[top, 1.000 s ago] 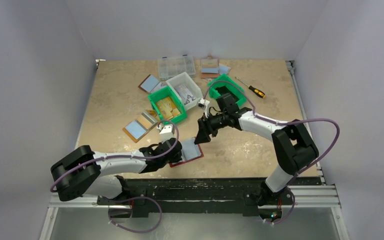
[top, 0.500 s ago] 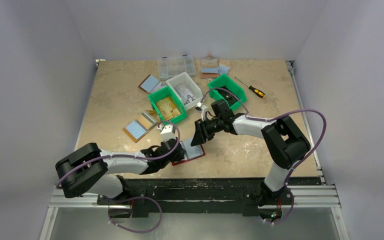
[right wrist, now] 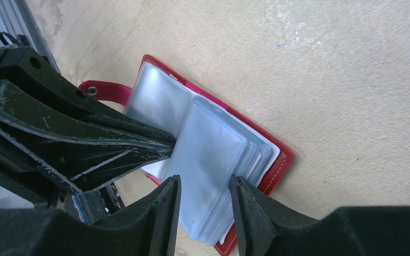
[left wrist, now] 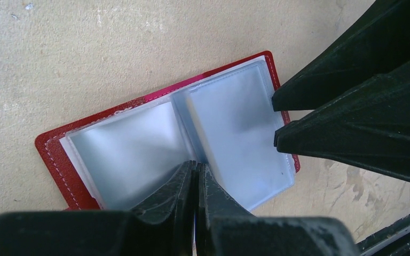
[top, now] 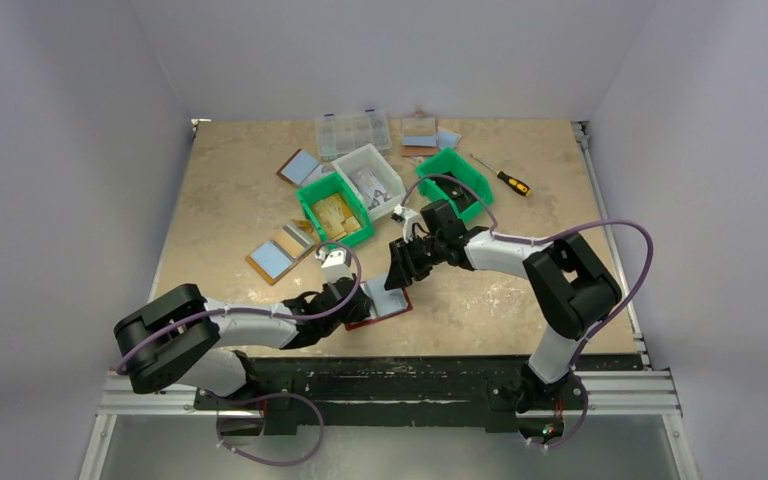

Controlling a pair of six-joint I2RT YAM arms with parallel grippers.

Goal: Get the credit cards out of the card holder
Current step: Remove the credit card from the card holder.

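The card holder (top: 388, 309) lies open on the table near the front edge, with a dark red rim (right wrist: 278, 160) and a red tab (right wrist: 102, 90). Its frosted pale blue sleeves (left wrist: 123, 149) show no credit cards; any inside are hidden. My left gripper (left wrist: 196, 164) is shut, its tips pressing on the fold between the two panels. My right gripper (right wrist: 205, 181) hangs over the right-hand stack of sleeves (right wrist: 213, 154), jaws apart. In the left wrist view the right gripper's fingertips (left wrist: 275, 101) touch that panel's outer edge.
Behind the holder stand two green bins (top: 335, 212) (top: 455, 178) and a white bin (top: 372, 178), with a clear organizer box (top: 352, 130) further back. Tan-rimmed bifolds (top: 278, 255) lie at the left. A screwdriver (top: 505, 178) lies at the back right.
My right gripper came down and left onto the holder's right panel, and its jaws narrowed. The left gripper slid a little right onto the fold.
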